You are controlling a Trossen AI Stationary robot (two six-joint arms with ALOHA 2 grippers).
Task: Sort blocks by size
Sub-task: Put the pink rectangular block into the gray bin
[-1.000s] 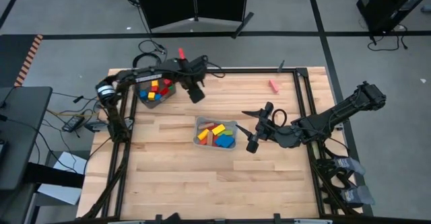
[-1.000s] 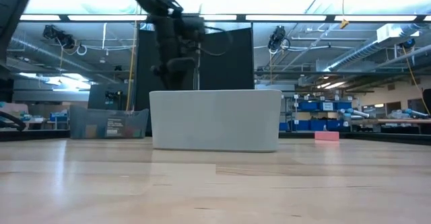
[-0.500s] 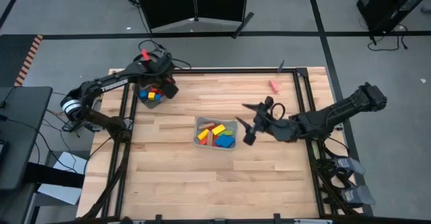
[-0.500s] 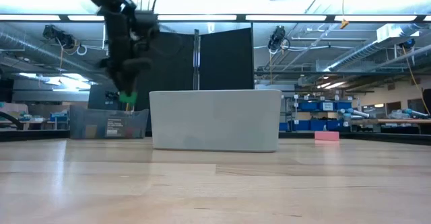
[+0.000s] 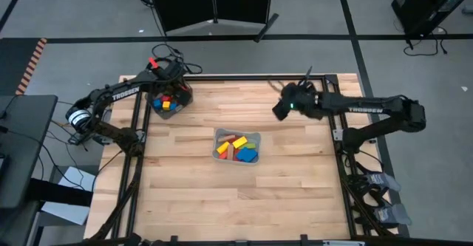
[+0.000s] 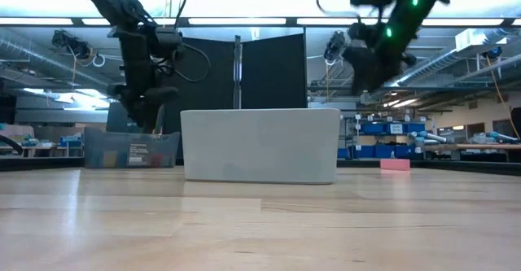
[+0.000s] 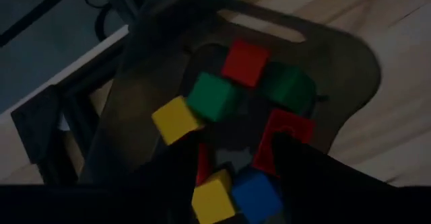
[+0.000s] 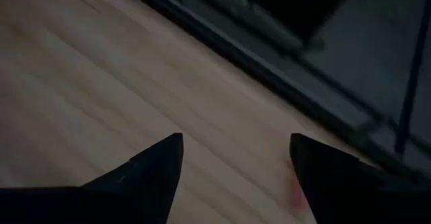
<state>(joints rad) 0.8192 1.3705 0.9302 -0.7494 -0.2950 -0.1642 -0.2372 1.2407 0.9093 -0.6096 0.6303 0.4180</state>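
At the far left corner of the table (image 5: 185, 194), the left gripper (image 5: 171, 82) is held just above the dark bowl (image 5: 168, 104); in its wrist view its fingers (image 7: 306, 167) are spread apart with nothing between them, and small cubes in red, green, yellow and blue (image 7: 229, 116) are seen lying in the bowl directly below. It is judged that a cube has been dropped here or one is about to be taken; which cannot be told. In the middle of the table the grey tray (image 5: 237, 146) is found, holding longer red, yellow and blue pieces (image 5: 238, 148). Further right, near the far edge, the right gripper (image 5: 284, 107) is raised over bare wood, its fingers (image 8: 151, 167) wide open and empty. A single pink block (image 6: 395, 164) is seen in the low view lying on the table toward the far right; in the high view it is hidden under the right arm, and only a pink sliver (image 8: 296, 190) shows beside one finger in the right wrist view. That block is judged to be the next target. A descent slightly off-centre could push the block along or off the nearby table edge, since it lies close to the frame rail. On the left, cubes packed together could be nudged or two caught at once.
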